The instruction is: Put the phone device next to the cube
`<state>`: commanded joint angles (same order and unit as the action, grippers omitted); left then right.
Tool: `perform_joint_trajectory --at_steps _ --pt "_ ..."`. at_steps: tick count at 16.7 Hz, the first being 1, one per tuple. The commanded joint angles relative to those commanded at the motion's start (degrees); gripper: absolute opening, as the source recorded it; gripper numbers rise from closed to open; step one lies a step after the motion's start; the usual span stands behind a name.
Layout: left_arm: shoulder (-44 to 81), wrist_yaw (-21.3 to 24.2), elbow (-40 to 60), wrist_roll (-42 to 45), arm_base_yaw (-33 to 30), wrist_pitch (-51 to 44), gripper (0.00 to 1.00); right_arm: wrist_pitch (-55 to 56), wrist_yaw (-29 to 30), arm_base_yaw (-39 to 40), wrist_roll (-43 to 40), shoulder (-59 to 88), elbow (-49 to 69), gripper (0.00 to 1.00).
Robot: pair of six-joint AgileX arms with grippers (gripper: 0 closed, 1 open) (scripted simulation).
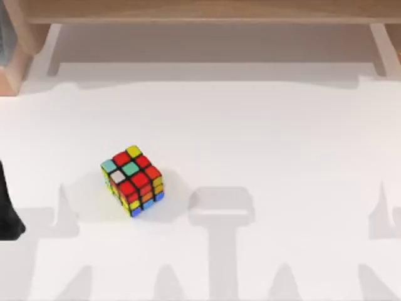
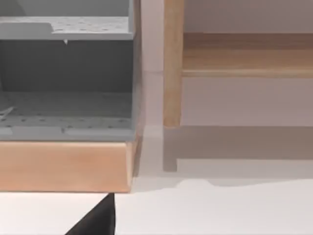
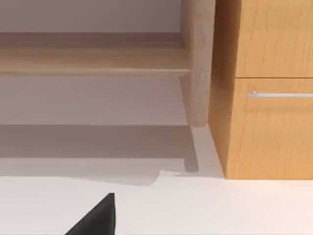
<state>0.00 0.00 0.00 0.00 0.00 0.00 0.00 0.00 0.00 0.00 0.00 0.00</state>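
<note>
The cube [image 1: 132, 180], a glossy block of small square stickers in red, yellow, teal, white, orange and blue set in black edging, sits alone on the smooth white table [image 1: 269, 144], left of centre. The left arm [image 1: 7, 210] shows as a dark shape at the table's left edge; whether either gripper is clenched or released, I cannot tell. A pale wooden shelf [image 1: 207, 11] runs along the far side.

Cube [image 1: 132, 180] glossy plastic stickers; table [image 1: 282, 144] matt white; shelf [image 1: 207, 9] wood.
</note>
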Motion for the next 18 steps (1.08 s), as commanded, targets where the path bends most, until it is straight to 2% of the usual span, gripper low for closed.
perform_joint_trajectory --at_steps 4,7,18 --pt "0.0 0.0 0.0 0.0 0.0 0.0 1.00 -1.9 0.0 -1.0 0.4 2.0 1.2 1.00" --pt "0.0 0.0 0.0 0.0 0.0 0.0 1.00 -8.3 0.0 -3.9 1.7 9.5 5.2 1.00" --pt "0.0 0.0 0.0 0.0 0.0 0.0 1.00 -43.2 -0.3 -19.7 8.8 57.3 25.7 1.00"
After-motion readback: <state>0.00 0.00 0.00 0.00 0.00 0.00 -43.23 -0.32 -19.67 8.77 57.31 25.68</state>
